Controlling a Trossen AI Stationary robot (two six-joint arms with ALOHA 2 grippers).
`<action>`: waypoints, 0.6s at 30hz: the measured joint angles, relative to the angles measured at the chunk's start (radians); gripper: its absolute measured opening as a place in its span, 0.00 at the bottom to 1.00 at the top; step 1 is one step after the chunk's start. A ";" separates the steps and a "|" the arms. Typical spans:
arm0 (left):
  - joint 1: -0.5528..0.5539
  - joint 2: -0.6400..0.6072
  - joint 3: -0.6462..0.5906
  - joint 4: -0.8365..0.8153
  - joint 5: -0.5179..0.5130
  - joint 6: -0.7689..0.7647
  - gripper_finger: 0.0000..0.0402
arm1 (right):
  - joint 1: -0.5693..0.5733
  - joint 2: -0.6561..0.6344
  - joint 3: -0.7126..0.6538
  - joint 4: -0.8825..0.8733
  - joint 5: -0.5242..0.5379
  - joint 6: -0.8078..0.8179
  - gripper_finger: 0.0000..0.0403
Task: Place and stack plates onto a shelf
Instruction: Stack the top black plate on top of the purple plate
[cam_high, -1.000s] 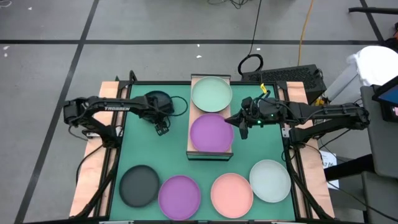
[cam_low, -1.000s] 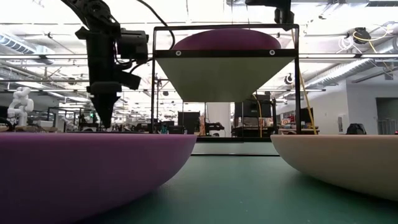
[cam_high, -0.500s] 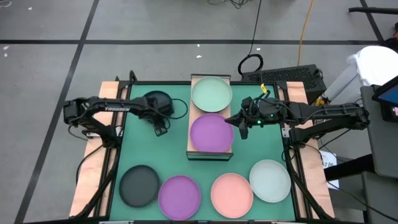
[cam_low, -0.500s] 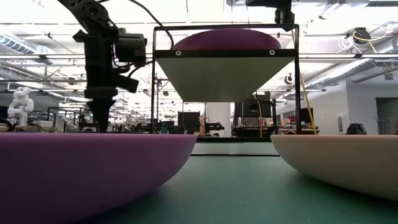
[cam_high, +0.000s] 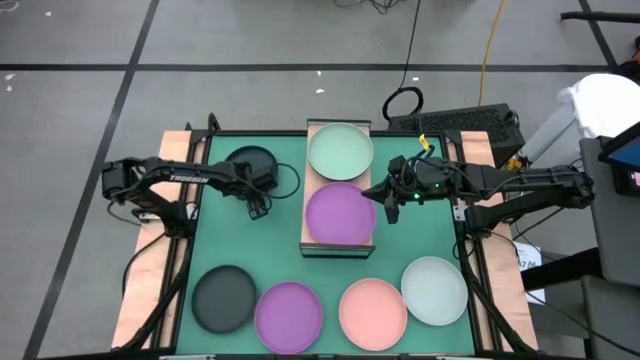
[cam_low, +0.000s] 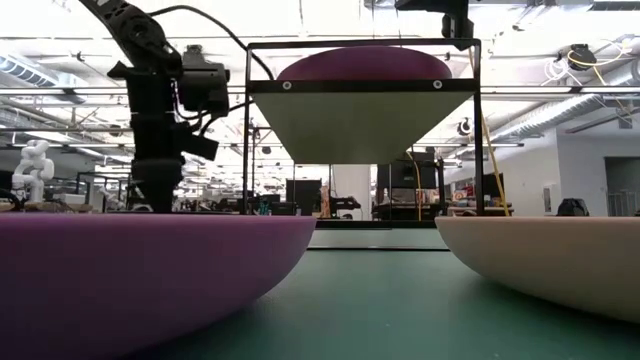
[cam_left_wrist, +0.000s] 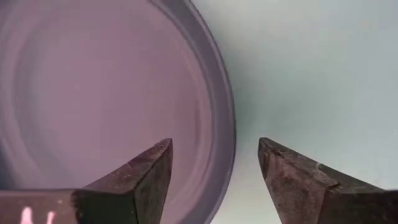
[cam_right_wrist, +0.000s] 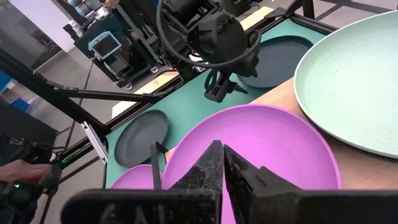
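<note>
Dark fingers of the left pincer (cam_high: 257, 208) stand spread apart, pointing down at the near rim of a round dark grey plate (cam_high: 252, 166) at the far left of the green mat (cam_high: 276, 246) on the bench; in the left wrist view one finger sits over the plate's inside (cam_left_wrist: 106, 99) and the other over bare mat beyond the rim, with nothing gripped between them. Whether the tips touch the rim cannot be told.

The right pincer (cam_high: 389, 214) hovers at the right edge of the light wooden rectangular shelf (cam_high: 339, 244), its fingers pressed together and empty, just over the edge of a round purple plate (cam_high: 340, 213) that lies on the near half of the shelf. A round pale green plate (cam_high: 341, 149) lies on the far half, beside the purple one.

Well apart from both pincers, four more plates sit in a row along the near edge of the mat: a second dark grey plate (cam_high: 224, 298), a second purple plate (cam_high: 289, 315), a pink plate (cam_high: 373, 312) and a whitish-blue plate (cam_high: 434, 290), the last two touching.
</note>
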 joint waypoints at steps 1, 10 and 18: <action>0.000 0.000 -0.011 0.008 0.001 -0.006 0.61 | 0.000 0.000 0.000 0.000 0.000 0.000 0.00; 0.000 -0.001 -0.064 0.027 -0.009 -0.048 0.40 | 0.000 0.000 0.000 0.000 0.000 0.001 0.00; 0.000 -0.001 -0.063 0.030 -0.101 -0.013 0.05 | 0.000 0.000 0.000 0.000 0.000 0.001 0.00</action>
